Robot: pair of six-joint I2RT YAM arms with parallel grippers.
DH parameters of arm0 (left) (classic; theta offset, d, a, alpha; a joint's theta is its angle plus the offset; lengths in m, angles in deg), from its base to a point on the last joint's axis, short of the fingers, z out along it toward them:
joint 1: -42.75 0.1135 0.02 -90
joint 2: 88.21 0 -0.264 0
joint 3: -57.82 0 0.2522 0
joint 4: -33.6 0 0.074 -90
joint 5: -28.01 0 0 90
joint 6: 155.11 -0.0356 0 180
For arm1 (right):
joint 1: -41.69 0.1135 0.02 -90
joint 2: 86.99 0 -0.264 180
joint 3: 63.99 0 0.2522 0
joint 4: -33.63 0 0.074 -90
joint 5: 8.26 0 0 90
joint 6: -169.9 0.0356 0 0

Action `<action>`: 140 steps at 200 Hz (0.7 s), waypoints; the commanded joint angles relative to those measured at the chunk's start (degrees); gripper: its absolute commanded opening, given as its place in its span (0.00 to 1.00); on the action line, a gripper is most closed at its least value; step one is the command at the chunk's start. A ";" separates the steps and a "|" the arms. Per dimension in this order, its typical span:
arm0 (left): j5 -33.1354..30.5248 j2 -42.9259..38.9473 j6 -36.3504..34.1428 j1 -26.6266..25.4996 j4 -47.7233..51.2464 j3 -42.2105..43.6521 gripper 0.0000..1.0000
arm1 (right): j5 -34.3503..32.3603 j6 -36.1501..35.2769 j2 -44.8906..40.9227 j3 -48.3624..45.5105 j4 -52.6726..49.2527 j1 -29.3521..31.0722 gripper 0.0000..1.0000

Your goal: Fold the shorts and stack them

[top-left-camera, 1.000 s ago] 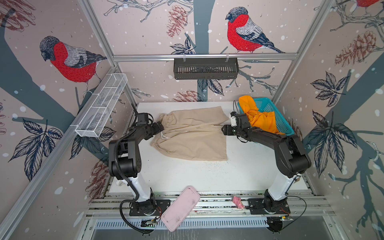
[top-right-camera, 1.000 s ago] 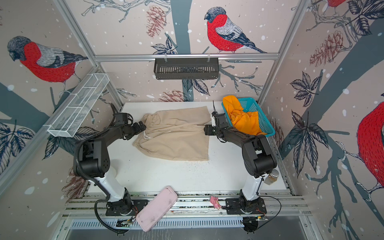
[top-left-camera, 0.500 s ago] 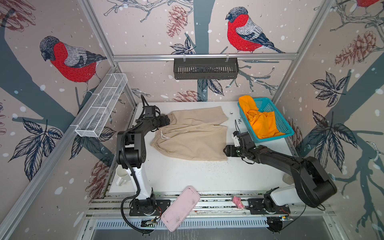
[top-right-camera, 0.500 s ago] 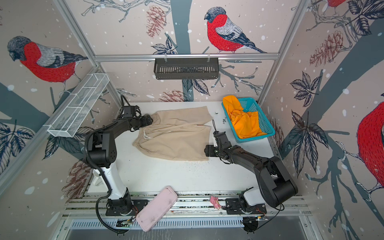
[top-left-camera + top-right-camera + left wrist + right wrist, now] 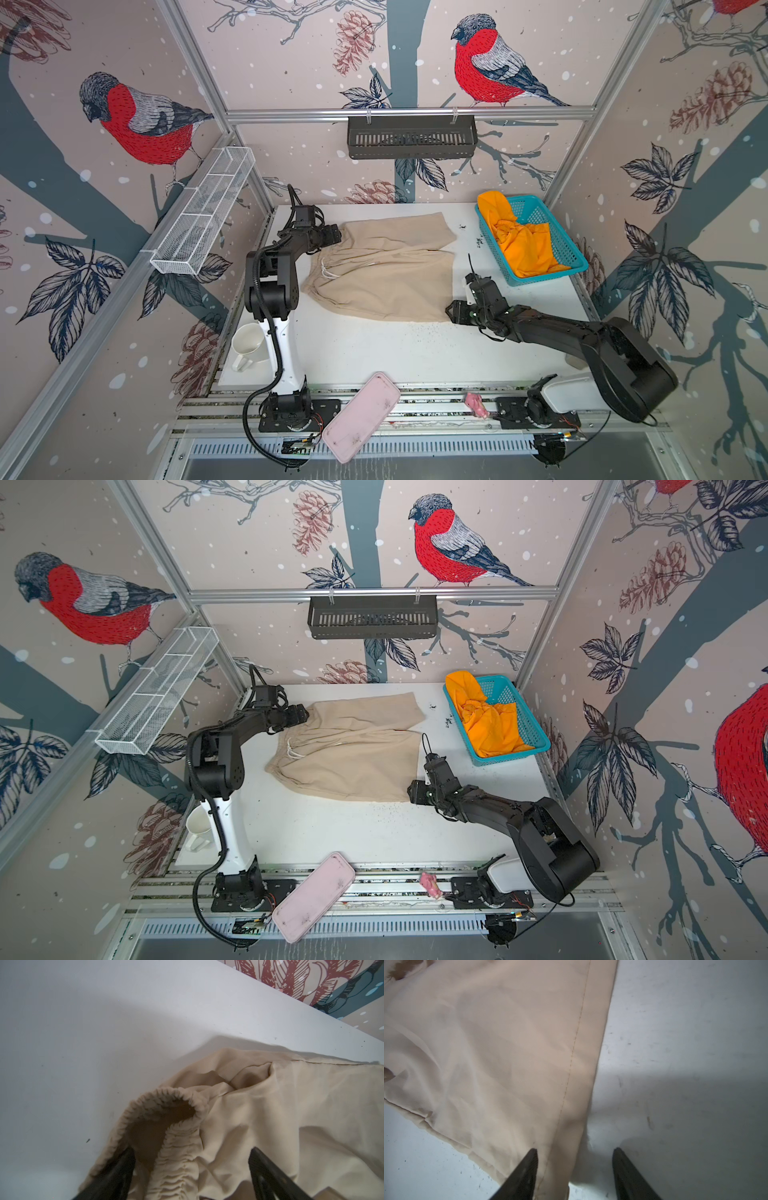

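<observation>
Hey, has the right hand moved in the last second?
Yes. The right hand has pulled back from beside the basket toward the front edge of the table, and now sits at the near right corner of the beige shorts.

Beige shorts (image 5: 386, 270) lie spread flat mid-table, gathered waistband left; orange shorts (image 5: 519, 245) sit crumpled in the teal basket (image 5: 540, 208)
</observation>
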 commanded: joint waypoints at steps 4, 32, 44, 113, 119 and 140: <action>-1.65 2.23 -1.07 0.33 2.12 -2.54 0.54 | -0.50 1.28 -0.60 -0.19 -3.14 0.05 0.32; -1.43 3.13 -0.24 1.24 3.45 -4.29 0.06 | -1.23 0.16 -2.24 -0.25 -4.28 -1.26 0.05; -1.30 2.68 0.42 1.72 4.33 -4.44 0.00 | -0.45 -0.20 -2.78 -0.66 -4.68 -2.78 0.04; 3.52 -1.67 2.86 3.33 7.01 -2.71 0.98 | 3.83 -3.24 -7.93 0.12 -14.02 -8.85 0.13; 4.70 -2.71 3.42 3.32 6.63 -2.01 0.98 | 4.51 -2.97 -8.15 0.18 -13.77 -8.63 0.21; 5.53 -8.46 5.72 3.40 5.41 2.48 0.98 | 5.44 -1.64 -8.16 0.86 -12.95 -6.06 0.41</action>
